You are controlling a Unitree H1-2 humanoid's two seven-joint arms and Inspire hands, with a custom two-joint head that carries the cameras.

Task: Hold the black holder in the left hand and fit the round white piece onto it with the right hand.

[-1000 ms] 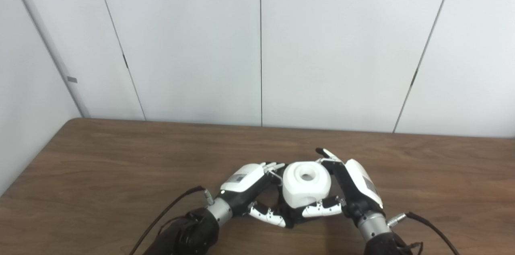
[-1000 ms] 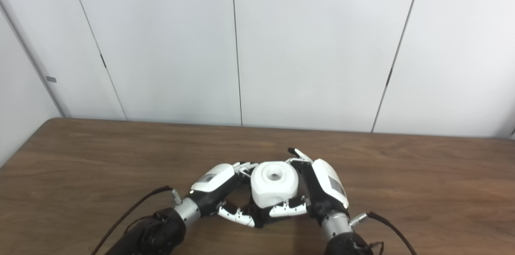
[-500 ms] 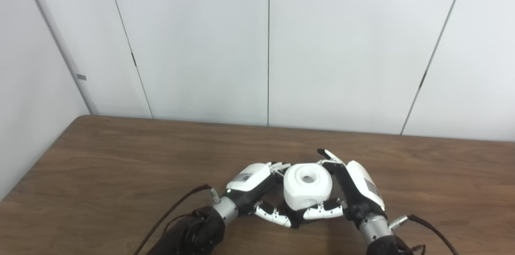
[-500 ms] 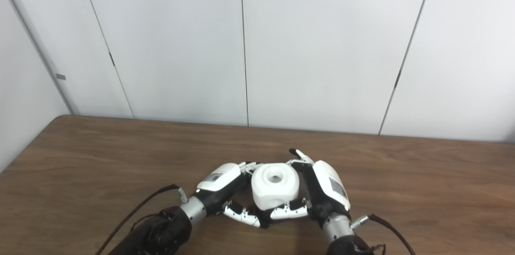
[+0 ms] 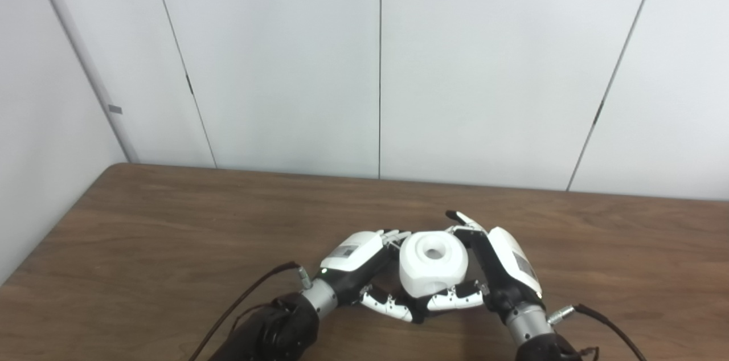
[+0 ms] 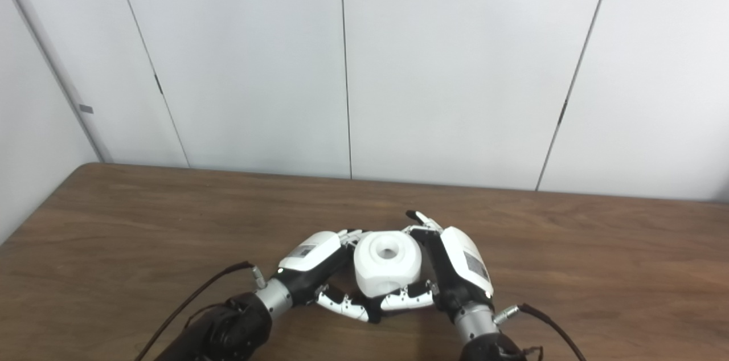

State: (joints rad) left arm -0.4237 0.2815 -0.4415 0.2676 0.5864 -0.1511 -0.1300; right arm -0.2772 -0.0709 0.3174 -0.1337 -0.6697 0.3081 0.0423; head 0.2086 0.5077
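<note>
Since a second ago the view has swung while the cluster barely shifted: the round white piece point(image 5: 433, 263), hole up, sits clamped in the right robot hand point(image 5: 504, 270) at the piece's 3 o'clock, over the black holder point(image 5: 418, 307) that the left robot hand point(image 5: 356, 264) cups low above the counter point(image 5: 142, 247).

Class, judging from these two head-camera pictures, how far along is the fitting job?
Done: both hands have closed in. The right hand grips the round white piece.
In hand: the left hand curls beneath it, where only a dark sliver of the black holder shows.
Left: whether the piece is fully seated cannot be seen; then release.
</note>
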